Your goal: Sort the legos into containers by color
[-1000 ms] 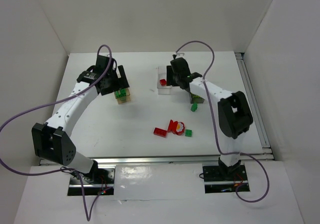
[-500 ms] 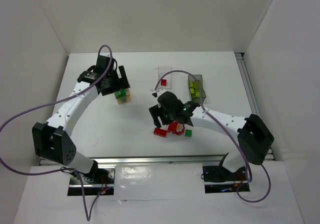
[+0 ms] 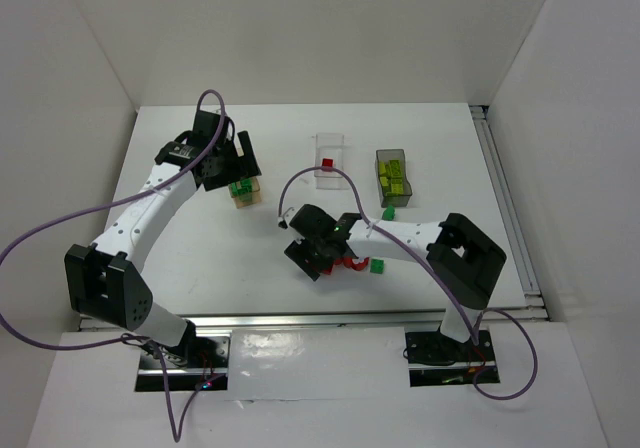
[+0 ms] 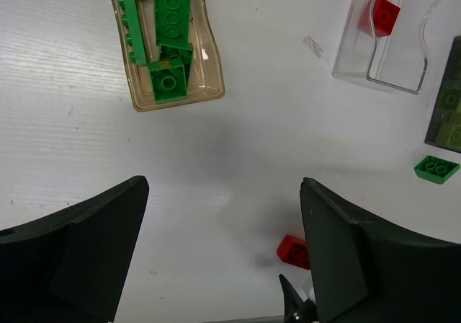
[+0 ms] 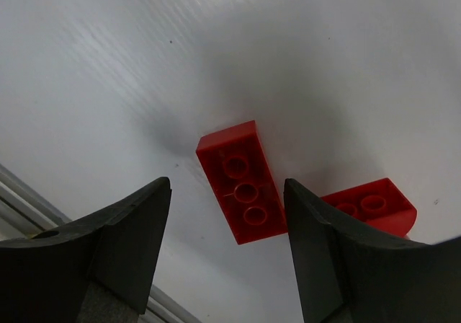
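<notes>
A: Entry one, legos loose on the table?

B: Long red brick (image 5: pixel 243 184), three underside tubes showing, flat on the white table (image 3: pixel 200 258), near front centre. Rounded red piece (image 5: pixel 371 204) just beside it, underside up, partly hidden by a finger; cannot tell whether touching. Lone green brick (image 3: pixel 377 265) near those two, toward the right. Stray green brick (image 3: pixel 388 213) farther back, just beside the near end of the dark grey bin (image 3: pixel 392 154).

A: Entry two, right gripper?

B: Right gripper (image 5: pixel 227 186) low over the long red brick. Jaws partly spread, one finger to either side of the brick. Plain gap on one side; other finger very close to the brick's end, contact not certain. Not clamped; brick flat on the table, not held.

A: Entry three, containers and contents?

B: Orange-tan bin (image 4: pixel 137 99), rear left: several green bricks (image 4: pixel 171 20), piled together. Clear bin (image 3: pixel 331 143), rear centre: single red brick (image 4: pixel 380 15). Dark grey bin, rear right, near the clear one: yellow-green bricks (image 3: pixel 392 180), stacked close. All three bins upright and apart from each other.

A: Entry four, left gripper?

B: Left gripper (image 4: pixel 223 193) spread wide, nothing between the fingers. Hanging over bare table just short of the orange-tan bin, touching neither the bin nor any brick. Well apart from the right gripper.
</notes>
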Controlling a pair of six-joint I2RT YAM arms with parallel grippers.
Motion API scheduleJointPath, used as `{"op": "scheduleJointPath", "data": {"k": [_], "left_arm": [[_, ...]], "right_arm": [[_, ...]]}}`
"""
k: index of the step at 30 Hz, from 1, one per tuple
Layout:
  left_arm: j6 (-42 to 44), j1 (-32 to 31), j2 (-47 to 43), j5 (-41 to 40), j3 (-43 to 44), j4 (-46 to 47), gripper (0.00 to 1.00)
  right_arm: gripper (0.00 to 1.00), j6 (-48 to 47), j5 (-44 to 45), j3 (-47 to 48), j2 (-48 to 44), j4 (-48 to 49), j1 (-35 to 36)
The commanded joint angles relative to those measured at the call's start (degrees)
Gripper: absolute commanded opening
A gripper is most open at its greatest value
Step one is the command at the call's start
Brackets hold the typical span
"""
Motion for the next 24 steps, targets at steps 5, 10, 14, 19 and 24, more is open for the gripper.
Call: {"op": "scheduleJointPath", "data": {"k": [5,10,14,19,24], "left_arm": [[1.1,-0.1,0.6,-0.7,0.7,0.9,0.95],[1.1,-0.1,0.6,-0.7,0.7,0.9,0.95],[1.6,-0.1,0.6,-2.1,0.7,0.9,0.95],[2.8,1.5,-0.4,-3.7,0.7,-0.2,0.95],[2.8,2.7,-2.3,-3.0,0.7,-0.2,0.95]], "right_arm": [[0.67,-2.0,3.6,0.7,2.8,-0.2,0.3],[0.38,-0.3,4.2,1.3,2.1,1.2,0.3],[0.29,0.3,6.3,1.3,-1.3,6.4,-2.4],[0.27,6.0,7.5,10.7,-0.6,5.8,-12.7],[0.27,9.4,8.8,21.1,6.2,4.5,-18.8]]}}
